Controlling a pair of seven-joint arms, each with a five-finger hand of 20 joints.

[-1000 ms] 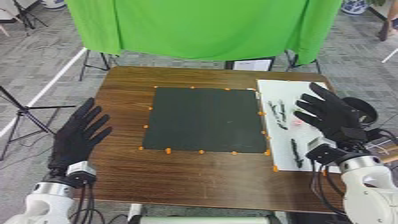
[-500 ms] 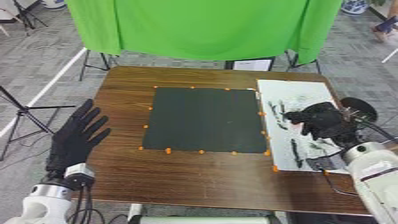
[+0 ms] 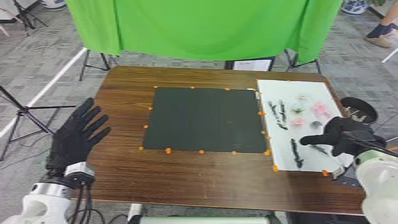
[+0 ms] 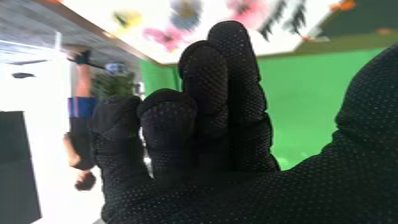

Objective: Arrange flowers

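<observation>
Nearby, dotted-glove right robot hand (image 3: 341, 136), pink flowers (image 3: 321, 109)

The right robot hand (image 3: 342, 136) and the left robot hand (image 3: 73, 137) are black, the right one covered in fine pale dots. Under the right one is a white sheet (image 3: 274, 91), with pink flowers (image 3: 321, 109), a grey-blue flower (image 4: 187, 15) and a yellow flower (image 4: 127, 19) beyond it and blackish sprigs (image 3: 296, 152) to its left. Between the two robot hands, a dark grey-green mat (image 3: 204, 120) has orange markers (image 3: 169, 150) round it on the brown, wood-grained tabletop (image 3: 178, 180); far beyond them, the cloth (image 3: 204, 30) is plain bright green
</observation>
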